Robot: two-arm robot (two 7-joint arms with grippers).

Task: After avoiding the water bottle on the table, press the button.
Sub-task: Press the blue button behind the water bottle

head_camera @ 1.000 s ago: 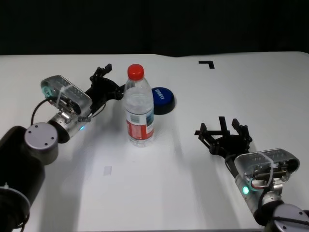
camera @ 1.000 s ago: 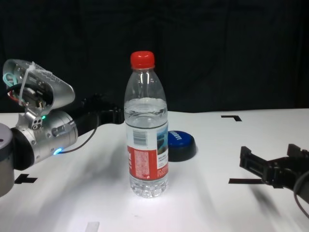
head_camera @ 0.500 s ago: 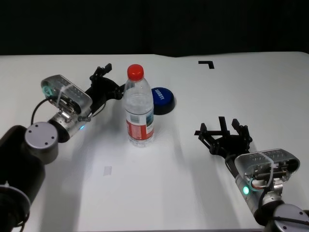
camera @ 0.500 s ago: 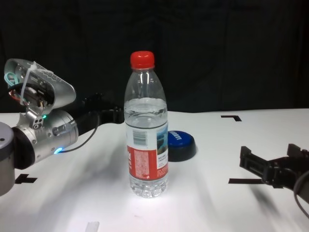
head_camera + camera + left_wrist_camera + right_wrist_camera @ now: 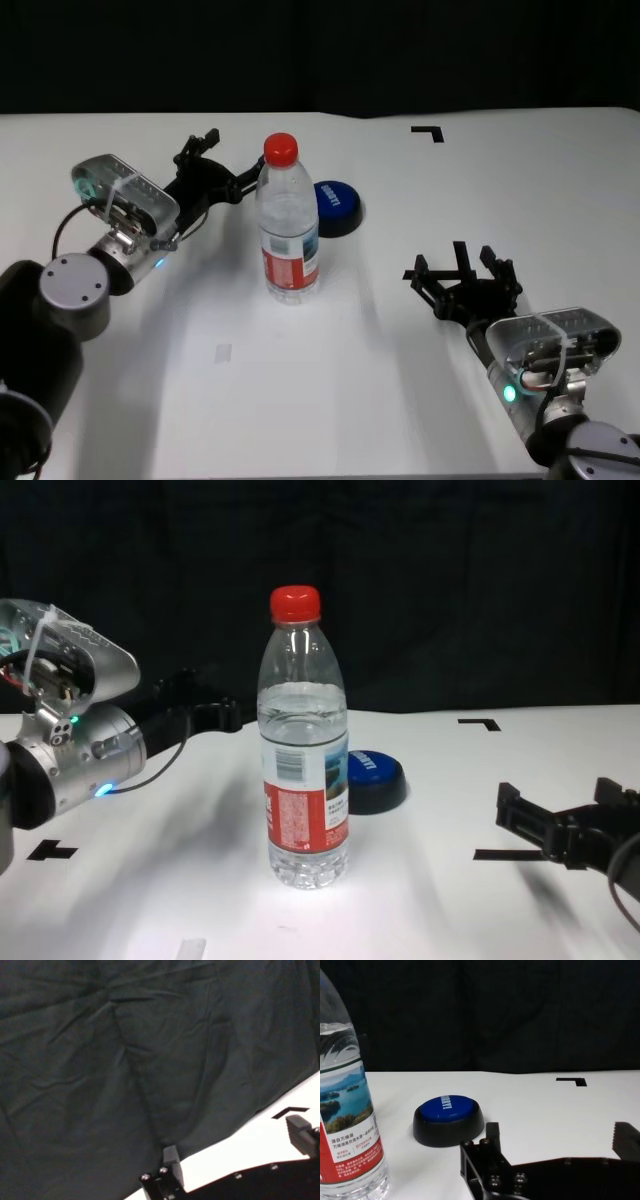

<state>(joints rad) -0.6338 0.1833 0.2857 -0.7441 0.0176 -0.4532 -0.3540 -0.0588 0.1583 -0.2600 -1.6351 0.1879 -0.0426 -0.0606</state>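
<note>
The water bottle stands upright near the middle of the white worktop, red cap on, partly filled with water. The button sits flat on the worktop just behind the bottle and a little toward the robot's right; from the head view its blue top shows past the bottle's shoulder, and in the chest view its dark base peeks out beside the label.

The left gripper hangs above the worktop on the robot's left of the bottle, level with the bottle's upper part and pointing toward the far edge. Its tips are close to the bottle's neck but apart from it. The bottle lies between this gripper and the button, so the button is on the far side of the bottle from it. In the left wrist view its two fingers stand wide apart with nothing between them, only the dark backdrop and a strip of worktop beyond.

The right gripper rests low over the worktop on the robot's right, well apart from bottle and button, which lie ahead of it and to its left. Its fingers are spread open and hold nothing.
</note>
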